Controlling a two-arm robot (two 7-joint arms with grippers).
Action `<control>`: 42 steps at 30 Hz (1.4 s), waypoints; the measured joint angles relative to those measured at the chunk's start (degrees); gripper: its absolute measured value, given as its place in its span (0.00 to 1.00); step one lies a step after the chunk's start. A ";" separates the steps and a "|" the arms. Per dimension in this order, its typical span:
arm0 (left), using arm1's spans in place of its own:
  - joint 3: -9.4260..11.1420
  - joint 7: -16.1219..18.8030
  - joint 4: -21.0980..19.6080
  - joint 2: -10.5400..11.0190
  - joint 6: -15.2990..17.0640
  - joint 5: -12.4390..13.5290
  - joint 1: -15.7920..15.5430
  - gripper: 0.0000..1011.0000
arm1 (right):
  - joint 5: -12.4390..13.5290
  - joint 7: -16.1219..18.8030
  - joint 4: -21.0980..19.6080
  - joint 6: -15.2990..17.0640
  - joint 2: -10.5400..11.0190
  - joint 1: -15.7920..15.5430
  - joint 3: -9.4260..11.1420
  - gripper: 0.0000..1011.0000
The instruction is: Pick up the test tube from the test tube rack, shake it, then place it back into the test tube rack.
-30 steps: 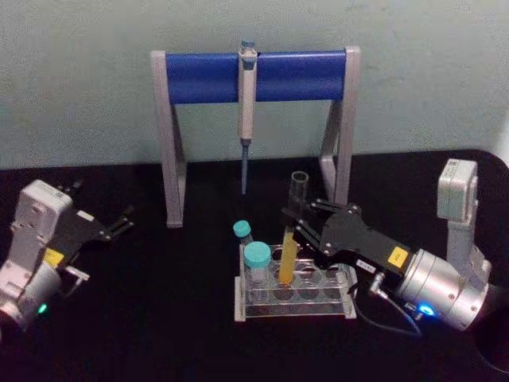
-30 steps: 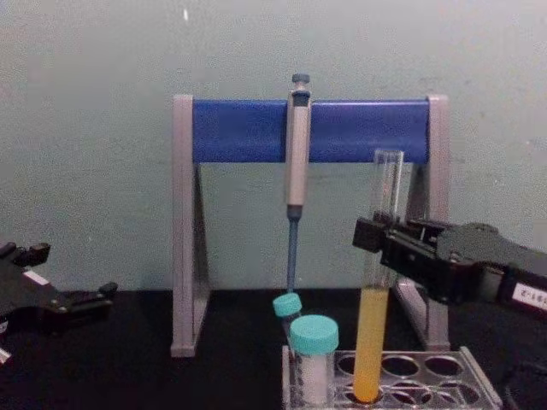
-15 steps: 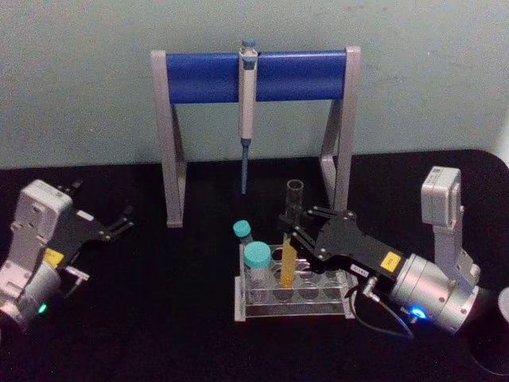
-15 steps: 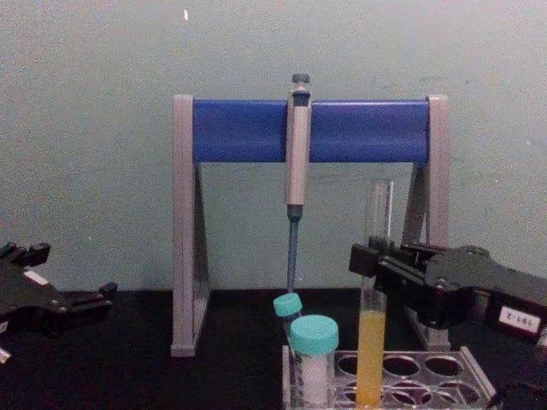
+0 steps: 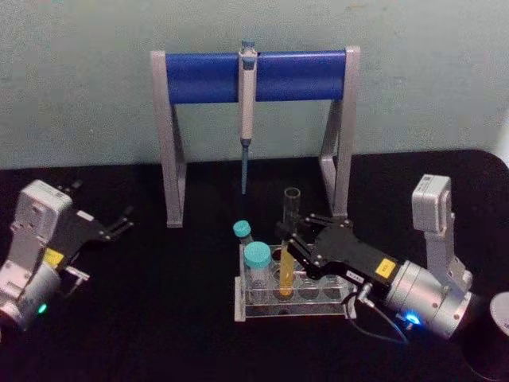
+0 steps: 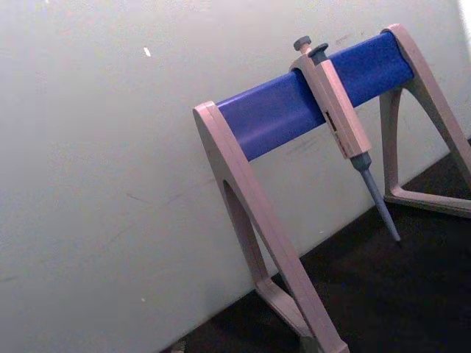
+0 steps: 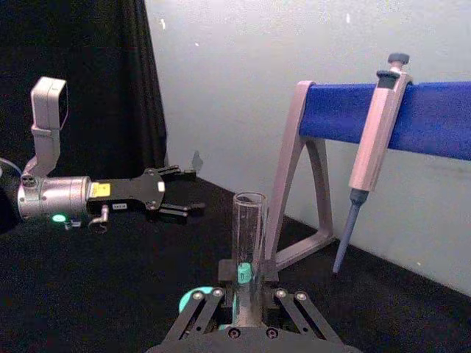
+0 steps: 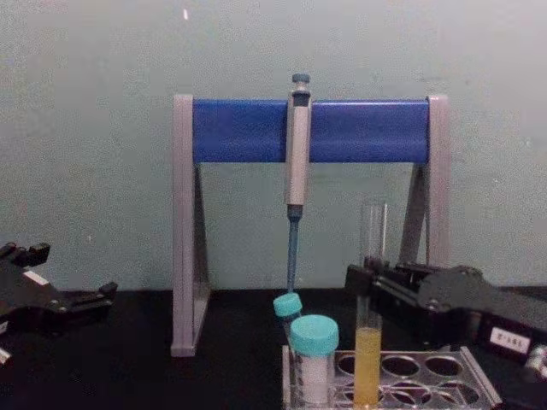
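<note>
The test tube (image 5: 291, 208) stands upright with yellow liquid in its lower part, its bottom down in a hole of the clear test tube rack (image 5: 294, 307). My right gripper (image 5: 293, 243) comes in from the right and is shut on the tube just above the rack. From the chest, the test tube (image 8: 373, 231) rises above the right gripper (image 8: 363, 284), and the liquid sits inside the test tube rack (image 8: 475, 384). The right wrist view looks down at the test tube (image 7: 249, 228). My left gripper (image 5: 121, 223) rests open at the far left, nothing between its fingers.
A wide teal-capped tube (image 5: 257, 257) and a small teal-capped tube (image 5: 242, 231) stand at the rack's left end. Behind the rack stands the grey-and-blue pipette stand (image 5: 199, 77) with a pipette (image 5: 247, 99) hanging from it. A round part of my right arm shows at the right edge.
My right gripper has come down with the test tube, and the tube's bottom has sunk deeper into the rack hole. The left arm has not moved.
</note>
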 joint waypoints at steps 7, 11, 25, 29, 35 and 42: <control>0.00 0.00 0.00 0.00 0.00 0.00 0.00 0.99 | -0.11 0.08 0.88 0.12 -0.50 -0.06 -0.20 0.22; 0.00 0.00 0.00 0.00 0.00 0.00 0.00 0.99 | -0.24 0.09 1.46 0.30 -0.75 -0.06 -0.35 0.22; 0.00 0.00 0.00 0.00 0.00 0.00 0.00 0.99 | -0.62 -0.45 2.23 0.80 -1.26 -0.46 -0.36 0.22; 0.00 0.00 0.00 0.00 0.00 0.00 0.00 0.99 | -0.79 -0.84 2.26 1.01 -1.34 -0.45 -0.34 0.22; 0.00 0.00 0.00 0.00 0.00 0.00 0.00 0.99 | -0.79 -0.79 2.28 1.03 -1.33 -0.45 -0.32 0.22; 0.00 0.00 0.00 0.00 0.00 0.00 0.00 0.99 | -0.79 -0.75 2.28 1.03 -1.30 -0.46 -0.32 0.22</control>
